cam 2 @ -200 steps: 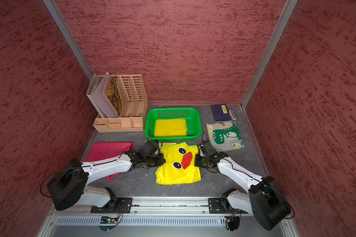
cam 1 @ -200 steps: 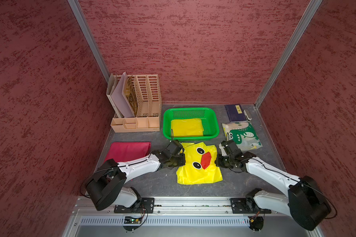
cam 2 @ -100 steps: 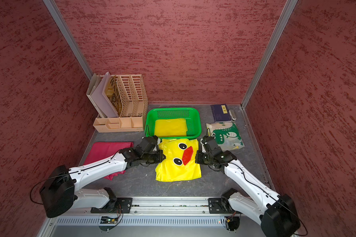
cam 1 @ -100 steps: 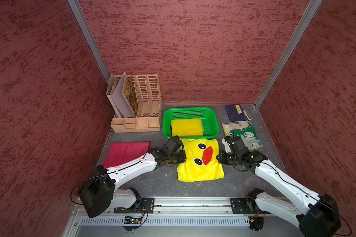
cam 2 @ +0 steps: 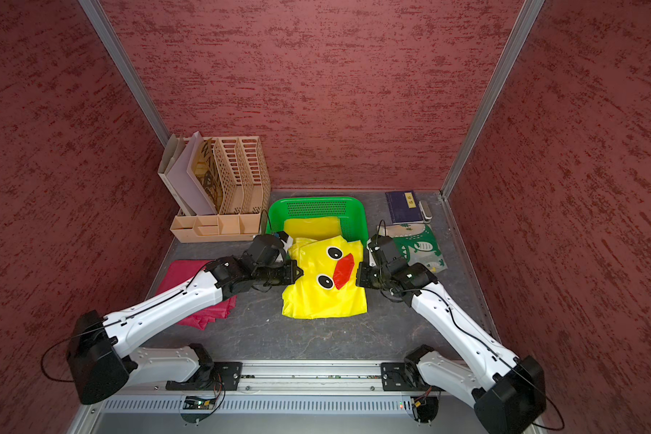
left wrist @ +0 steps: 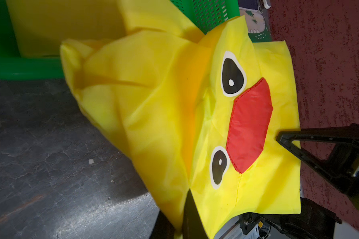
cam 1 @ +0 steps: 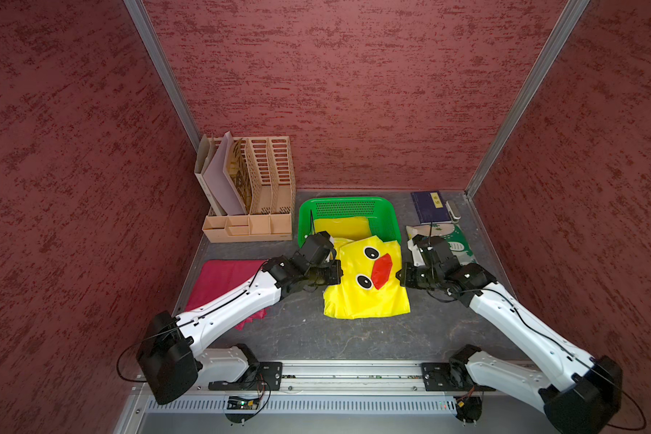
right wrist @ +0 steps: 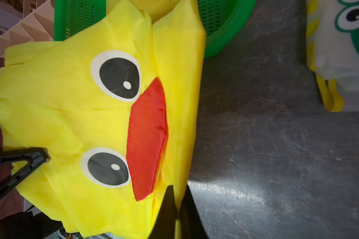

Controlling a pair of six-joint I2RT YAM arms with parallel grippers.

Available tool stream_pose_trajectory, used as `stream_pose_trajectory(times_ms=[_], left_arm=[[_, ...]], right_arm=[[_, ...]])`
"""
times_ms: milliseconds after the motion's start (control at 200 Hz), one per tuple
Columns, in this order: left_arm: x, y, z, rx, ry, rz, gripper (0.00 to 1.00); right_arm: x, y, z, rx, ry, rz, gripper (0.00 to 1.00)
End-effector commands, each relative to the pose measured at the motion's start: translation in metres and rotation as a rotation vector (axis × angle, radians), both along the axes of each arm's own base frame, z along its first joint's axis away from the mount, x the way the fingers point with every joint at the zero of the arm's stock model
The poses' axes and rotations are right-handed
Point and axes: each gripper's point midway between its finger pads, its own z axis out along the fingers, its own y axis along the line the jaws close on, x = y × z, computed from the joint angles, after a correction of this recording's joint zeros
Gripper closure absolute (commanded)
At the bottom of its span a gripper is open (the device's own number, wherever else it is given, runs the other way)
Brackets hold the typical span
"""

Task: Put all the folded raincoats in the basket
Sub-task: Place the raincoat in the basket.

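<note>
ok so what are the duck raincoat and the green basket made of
The raincoat looks like thin woven synthetic, likely nylon or polyester, with a slight sheen; it creases sharply and shows stitched seams around the red beak. The basket looks like moulded plastic, glossy bright green, with a smooth rounded rim and regular perforations in the walls.

This is a robot test booth in a lab. Dark red textured walls (cam 1: pixel 354 94) joined by metal corner posts (cam 1: pixel 161 67) box in a dark grey surface (cam 1: pixel 316 334). Two white arms (cam 1: pixel 234 304) are bolted to a metal rail (cam 1: pixel 335 375) above a bare circuit board (cam 1: pixel 241 404).
</note>
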Motion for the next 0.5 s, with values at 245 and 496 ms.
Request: stream_pose_trajectory(times_ms=[245, 496], left_arm=[[0.043, 0.024, 0.025, -0.060, -0.045, 0.033, 1.00], [0.090, 0.030, 0.030, -0.066, -0.082, 0.059, 1.00]], right_arm=[[0.052, 0.010, 0.029, -0.042, -0.075, 0.023, 1.00], [0.113, 0.030, 0.028, 0.033, -0.064, 0.051, 1.00]])
